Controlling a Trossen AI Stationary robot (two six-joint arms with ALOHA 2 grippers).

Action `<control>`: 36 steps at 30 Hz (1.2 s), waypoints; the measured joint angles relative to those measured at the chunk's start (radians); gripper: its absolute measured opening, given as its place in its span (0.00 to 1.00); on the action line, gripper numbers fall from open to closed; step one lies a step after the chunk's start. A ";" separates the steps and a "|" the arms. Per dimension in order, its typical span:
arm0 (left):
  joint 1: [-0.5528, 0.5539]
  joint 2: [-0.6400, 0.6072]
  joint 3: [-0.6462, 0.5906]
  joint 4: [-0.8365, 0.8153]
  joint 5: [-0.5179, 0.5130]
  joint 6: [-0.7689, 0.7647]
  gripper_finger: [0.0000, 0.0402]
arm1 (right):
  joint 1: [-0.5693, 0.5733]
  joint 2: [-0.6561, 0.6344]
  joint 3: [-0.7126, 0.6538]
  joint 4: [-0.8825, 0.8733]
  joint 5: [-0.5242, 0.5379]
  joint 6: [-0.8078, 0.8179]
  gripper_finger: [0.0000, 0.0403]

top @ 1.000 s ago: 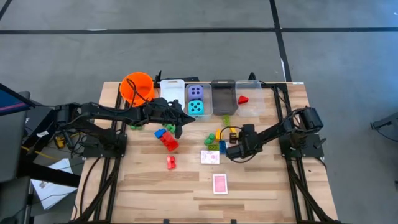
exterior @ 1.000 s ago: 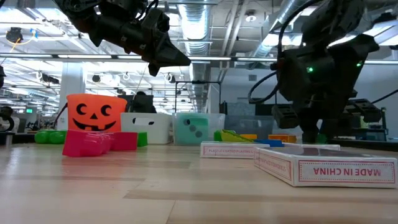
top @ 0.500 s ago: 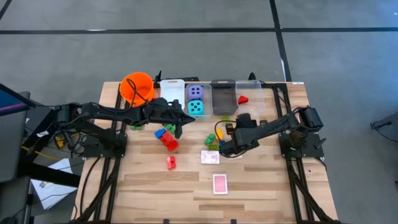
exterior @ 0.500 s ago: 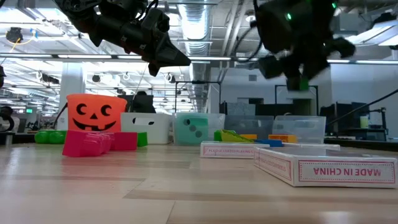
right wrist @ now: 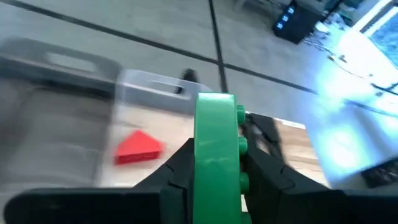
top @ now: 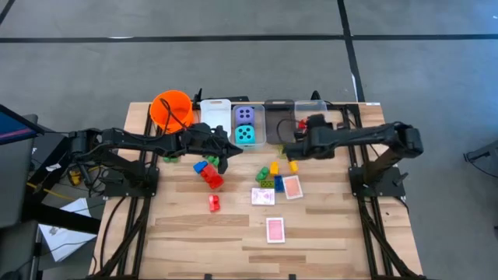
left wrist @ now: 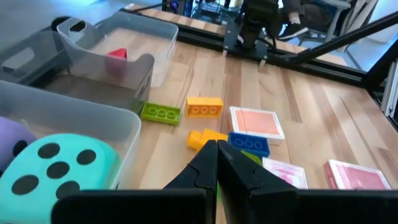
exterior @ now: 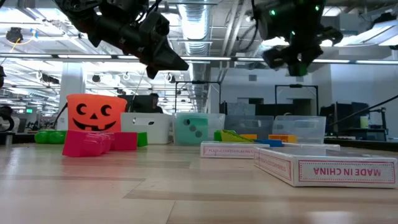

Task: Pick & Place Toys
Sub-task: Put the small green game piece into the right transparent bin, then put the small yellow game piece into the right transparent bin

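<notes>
My right gripper point(top: 288, 148) is shut on a green brick point(right wrist: 215, 146) and is high above the table, near the clear bin point(top: 312, 122) that holds a red piece point(right wrist: 138, 148). In the low view the brick point(exterior: 303, 66) shows below the gripper. My left gripper point(top: 225, 164) is shut and empty; it hovers over the table's middle, beside the bin with the teal die point(left wrist: 59, 168) and the purple die point(top: 244, 114). Loose green, yellow and blue bricks point(top: 269, 173), red bricks point(top: 212, 178) and pink-backed cards point(top: 292, 187) lie flat on the table. My right gripper pinches the green brick's two broad faces point(right wrist: 205, 171) between its two fingers. The brick stands on edge between them, its studs point(right wrist: 240, 146) turned to one side, and its free end sticks out past the fingertips. It is lifted clear of the table.
An orange bucket point(top: 172, 108) stands at the far left. A white bin point(top: 215, 111), the dice bin point(top: 249, 124), a dark bin point(top: 278, 118) and the clear bin stand in a row along the far edge. More cards point(top: 275, 229) lie toward the near edge.
My right gripper has risen from the loose bricks with the green brick and gone toward the table's far edge, toward the bins. A pink-backed card that the arm covered now shows on the table.
</notes>
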 joint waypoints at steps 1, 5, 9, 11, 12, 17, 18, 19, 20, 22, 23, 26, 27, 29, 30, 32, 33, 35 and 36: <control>0.000 0.000 0.000 -0.005 0.000 0.000 0.00 | -0.020 -0.019 -0.021 0.018 -0.001 -0.032 0.22; 0.000 0.000 0.000 -0.010 0.000 0.000 0.00 | -0.101 -0.102 -0.130 0.221 -0.001 -0.204 0.22; 0.000 0.000 0.000 -0.005 0.000 -0.006 0.00 | -0.171 -0.171 -0.253 0.601 -0.060 -0.555 0.22; 0.000 0.000 0.000 -0.003 0.000 -0.007 0.00 | -0.206 -0.196 -0.311 0.803 -0.121 -0.733 0.22; 0.000 0.000 0.000 0.001 0.000 -0.007 0.00 | -0.224 -0.205 -0.336 0.884 -0.152 -0.808 0.22; 0.000 0.000 0.000 0.003 0.000 -0.007 0.00 | -0.326 -0.217 -0.385 1.088 -0.261 -0.934 0.23; 0.000 0.000 0.000 0.003 0.000 -0.007 0.00 | -0.344 -0.218 -0.386 1.084 -0.264 -0.935 0.24; 0.000 0.000 0.000 0.003 0.000 -0.007 0.00 | -0.361 -0.218 -0.388 1.075 -0.264 -0.935 0.24; 0.000 0.000 0.000 0.001 0.000 -0.007 0.00 | -0.377 -0.217 -0.389 1.067 -0.264 -0.935 0.24; 0.000 0.000 0.000 -0.003 0.000 -0.007 0.00 | -0.403 -0.217 -0.389 1.053 -0.264 -0.936 0.23; 0.000 0.000 0.000 -0.004 0.000 -0.007 0.00 | -0.414 -0.217 -0.389 1.051 -0.264 -0.938 0.23; 0.000 0.000 0.000 -0.005 -0.001 0.013 0.00 | -0.436 -0.217 -0.388 1.052 -0.264 -0.938 0.25; 0.000 0.002 0.000 -0.004 -0.003 0.027 0.00 | -0.439 -0.217 -0.388 1.052 -0.264 -0.938 0.26; 0.000 0.003 0.000 -0.007 -0.033 0.055 0.00 | -0.442 -0.217 -0.388 1.052 -0.264 -0.939 0.31; 0.000 0.003 0.000 -0.007 -0.052 0.066 0.00 | -0.445 -0.217 -0.388 1.052 -0.262 -0.949 0.34; 0.000 0.003 0.000 -0.005 -0.094 0.070 0.00 | -0.452 -0.217 -0.388 1.053 -0.260 -0.981 0.40; 0.000 0.003 0.000 -0.005 -0.114 0.071 0.00 | -0.458 -0.217 -0.388 1.053 -0.260 -0.996 0.43; 0.000 0.003 0.000 -0.003 -0.156 0.072 0.00 | -0.469 -0.217 -0.388 1.056 -0.259 -1.026 0.49; 0.000 0.003 0.000 -0.003 -0.176 0.072 0.00 | -0.474 -0.217 -0.388 1.056 -0.259 -1.039 0.52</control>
